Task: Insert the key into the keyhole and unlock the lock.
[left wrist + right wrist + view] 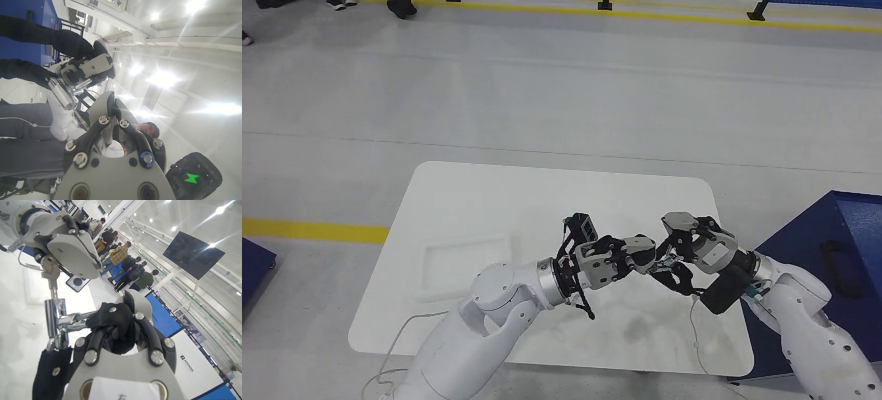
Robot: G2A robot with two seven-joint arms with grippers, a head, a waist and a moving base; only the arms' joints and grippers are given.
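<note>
Both arms meet above the table [542,190], over its right half and about midway between the near and far edges. Left gripper [648,252] is shut beside the key's head, with the key outside its fingers. Right gripper [674,255] is closed tight on the black cloth sleeve of the chrome lock [54,315], which is held off the table. The key blade sits in the keyhole at the end of the lock cylinder, with the head outside. Can't tell if it's unlocked. A flat white tray [464,265] lies on the table's left half.
</note>
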